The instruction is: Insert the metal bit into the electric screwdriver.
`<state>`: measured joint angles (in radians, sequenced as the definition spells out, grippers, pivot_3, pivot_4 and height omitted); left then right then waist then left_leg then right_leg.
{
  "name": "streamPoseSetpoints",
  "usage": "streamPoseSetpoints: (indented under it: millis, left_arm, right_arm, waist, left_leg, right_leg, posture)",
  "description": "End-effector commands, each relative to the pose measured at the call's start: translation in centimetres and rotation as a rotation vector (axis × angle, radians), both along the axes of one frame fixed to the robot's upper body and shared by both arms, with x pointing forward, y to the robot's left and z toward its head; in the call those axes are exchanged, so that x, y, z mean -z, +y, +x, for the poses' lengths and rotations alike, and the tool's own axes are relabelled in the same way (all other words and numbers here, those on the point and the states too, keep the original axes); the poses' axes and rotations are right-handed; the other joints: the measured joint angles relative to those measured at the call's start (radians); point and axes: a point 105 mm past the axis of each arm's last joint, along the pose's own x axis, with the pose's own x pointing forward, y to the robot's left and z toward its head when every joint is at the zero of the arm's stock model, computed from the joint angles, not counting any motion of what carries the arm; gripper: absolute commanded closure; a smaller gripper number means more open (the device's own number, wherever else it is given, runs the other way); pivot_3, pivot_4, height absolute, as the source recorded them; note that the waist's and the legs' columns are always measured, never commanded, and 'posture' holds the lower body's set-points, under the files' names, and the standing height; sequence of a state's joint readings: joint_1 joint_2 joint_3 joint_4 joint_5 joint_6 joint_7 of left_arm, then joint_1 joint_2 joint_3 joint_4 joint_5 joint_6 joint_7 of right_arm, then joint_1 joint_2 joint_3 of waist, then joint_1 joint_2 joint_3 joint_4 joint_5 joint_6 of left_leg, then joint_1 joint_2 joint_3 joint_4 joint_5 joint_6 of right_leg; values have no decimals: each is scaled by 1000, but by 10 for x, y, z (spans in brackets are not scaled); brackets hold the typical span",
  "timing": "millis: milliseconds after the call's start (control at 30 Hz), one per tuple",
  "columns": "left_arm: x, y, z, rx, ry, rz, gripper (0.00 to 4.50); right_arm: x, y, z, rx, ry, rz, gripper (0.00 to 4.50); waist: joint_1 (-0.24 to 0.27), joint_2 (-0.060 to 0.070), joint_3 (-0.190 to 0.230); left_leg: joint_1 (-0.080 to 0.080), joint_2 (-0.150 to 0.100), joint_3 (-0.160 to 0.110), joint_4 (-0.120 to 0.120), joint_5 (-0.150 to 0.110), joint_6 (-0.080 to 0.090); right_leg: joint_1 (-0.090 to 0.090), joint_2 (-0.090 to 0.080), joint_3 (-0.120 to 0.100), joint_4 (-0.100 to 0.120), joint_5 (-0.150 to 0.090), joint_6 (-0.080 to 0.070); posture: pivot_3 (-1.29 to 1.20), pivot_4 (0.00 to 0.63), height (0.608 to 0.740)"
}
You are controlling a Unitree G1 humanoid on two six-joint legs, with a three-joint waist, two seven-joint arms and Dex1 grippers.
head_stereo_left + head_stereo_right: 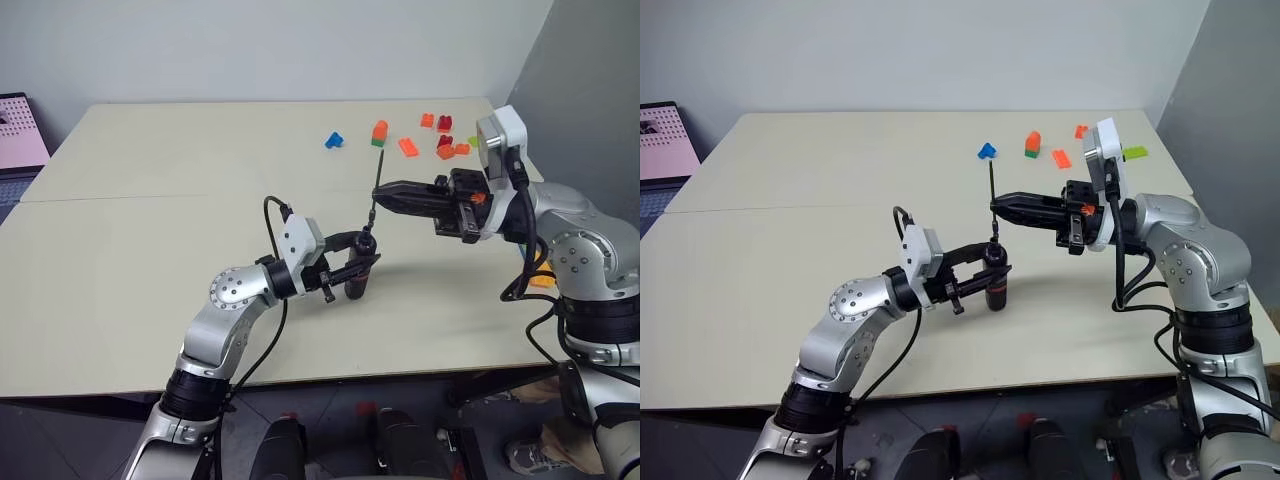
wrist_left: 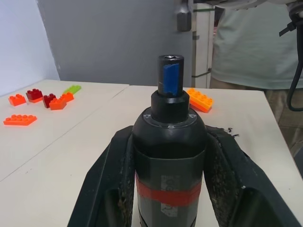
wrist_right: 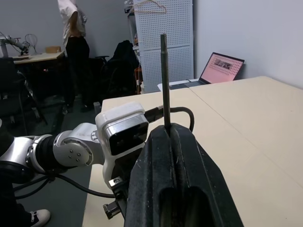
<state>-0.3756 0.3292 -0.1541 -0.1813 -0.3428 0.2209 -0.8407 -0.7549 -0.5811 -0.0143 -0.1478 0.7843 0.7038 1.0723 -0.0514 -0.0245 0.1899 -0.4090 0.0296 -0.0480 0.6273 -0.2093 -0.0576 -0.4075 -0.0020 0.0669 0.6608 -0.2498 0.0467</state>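
- I see the bit [image 1: 375, 190] standing near upright, pinched near its lower part by my right tool [image 1: 385, 192], whose fingers are closed on it. Its lower end sits just above the driver [image 1: 362, 265]; I cannot tell whether it has entered the socket.
- My left tool [image 1: 362, 262] is clamped shut around the driver, holding it upright with its base on or just above the tabletop [image 1: 150, 230].
- The left wrist view gives me what the head views do not: the driver's red band [image 2: 168, 197], a blue patch [image 2: 171, 80] on its collar, and the open socket on top, with a finger [image 2: 106, 189] pressed to each side of the body.
- The right wrist view shows the bit rising from between the closed fingers [image 3: 189, 170], with the left arm's wrist camera [image 3: 124, 127] just behind it.
- Toward the tabletop's far right corner lie loose bricks: a blue one [image 1: 333, 140], orange ones [image 1: 408, 147] and red ones [image 1: 444, 123]. A further orange brick [image 2: 199, 99] lies beyond the driver in the left wrist view.
- A laptop [image 1: 20, 135] sits off the tabletop's far left edge.
- A person [image 3: 73, 28] stands in the room in the right wrist view.
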Motion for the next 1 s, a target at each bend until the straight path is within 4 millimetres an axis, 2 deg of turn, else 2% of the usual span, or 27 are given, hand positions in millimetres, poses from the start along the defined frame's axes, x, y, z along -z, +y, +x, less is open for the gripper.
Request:
streamPoseSetpoints:
  millis: [33,600,1000]
  left_arm:
    - [1,4,-2,-8,-13,15,2858]
    - [4,5,-1,-11,-10,28,2858]
    - [5,6,-2,-6,-12,34,2858]
  right_arm:
    - [-9,0,-3,-12,-50,8,4500]
    - [-7,8,-5,-33,-64,-1,4500]
    - [4,10,-2,-24,-74,-51,4500]
  waist:
    - [0,0,0]
    - [-1,0,0]
    - [-2,0,0]
  left_leg:
    - [0,0,0,0,0,0]
    - [0,0,0,0,0,0]
    - [0,0,0,0,0,0]
  right_leg:
    - [0,0,0,0,0,0]
    - [0,0,0,0,0,0]
    - [0,0,0,0,0,0]
  posture:
    - [0,150,740]
    - [0,150,740]
    - [0,150,740]
